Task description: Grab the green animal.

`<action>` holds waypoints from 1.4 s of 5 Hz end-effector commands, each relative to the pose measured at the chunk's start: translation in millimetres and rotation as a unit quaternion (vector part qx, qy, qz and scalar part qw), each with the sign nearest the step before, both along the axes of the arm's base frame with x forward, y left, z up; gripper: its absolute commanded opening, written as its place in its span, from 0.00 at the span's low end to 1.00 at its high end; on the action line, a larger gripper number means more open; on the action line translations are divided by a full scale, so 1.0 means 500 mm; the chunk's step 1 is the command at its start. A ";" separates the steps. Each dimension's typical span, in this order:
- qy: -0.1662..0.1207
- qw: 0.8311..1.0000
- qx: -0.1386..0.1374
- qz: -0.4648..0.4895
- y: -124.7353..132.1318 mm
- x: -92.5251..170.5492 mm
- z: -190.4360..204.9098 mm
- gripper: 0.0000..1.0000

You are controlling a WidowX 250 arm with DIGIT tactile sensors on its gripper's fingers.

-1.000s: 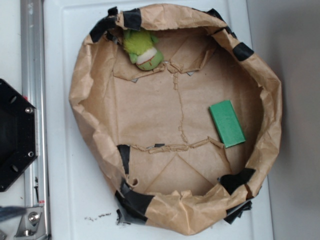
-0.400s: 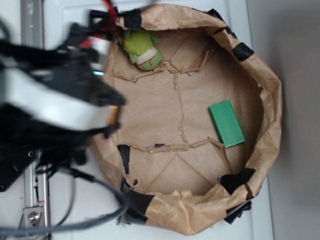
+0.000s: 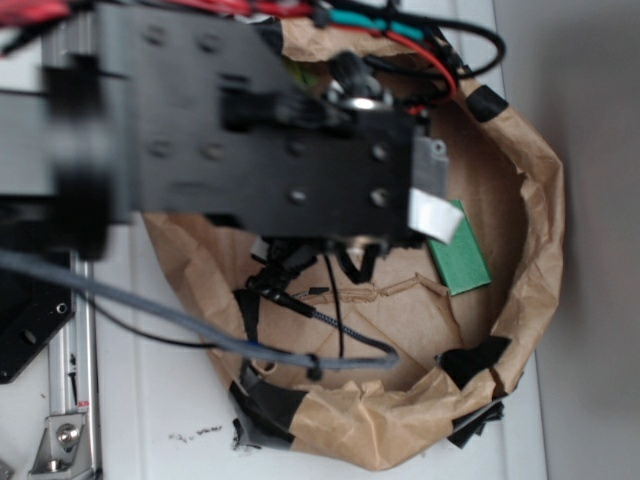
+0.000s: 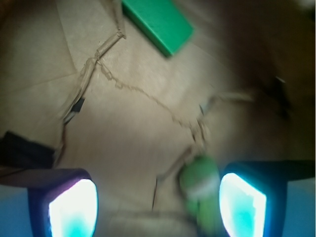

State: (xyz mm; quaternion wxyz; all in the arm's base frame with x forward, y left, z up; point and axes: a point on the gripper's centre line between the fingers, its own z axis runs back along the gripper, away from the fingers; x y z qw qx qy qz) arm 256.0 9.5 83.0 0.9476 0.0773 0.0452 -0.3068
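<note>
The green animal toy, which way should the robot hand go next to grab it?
Probably a small shift sideways toward the green animal, then down. In the wrist view the hand is open above the paper floor, and the toy sits close to one finger instead of midway between the two. The green block lies farther off.

Lime-green animal (image 4: 200,183) with white band, darker green block (image 4: 158,20), brown paper (image 4: 128,123).
</note>
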 end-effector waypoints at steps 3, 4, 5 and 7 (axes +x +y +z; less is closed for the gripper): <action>0.052 0.996 0.050 -0.056 0.162 -0.034 -0.095 1.00; 0.079 0.993 0.069 -0.057 0.175 -0.035 -0.121 1.00; 0.095 0.990 0.085 -0.062 0.179 -0.046 -0.131 1.00; 0.091 0.990 0.094 -0.059 0.180 -0.051 -0.120 0.40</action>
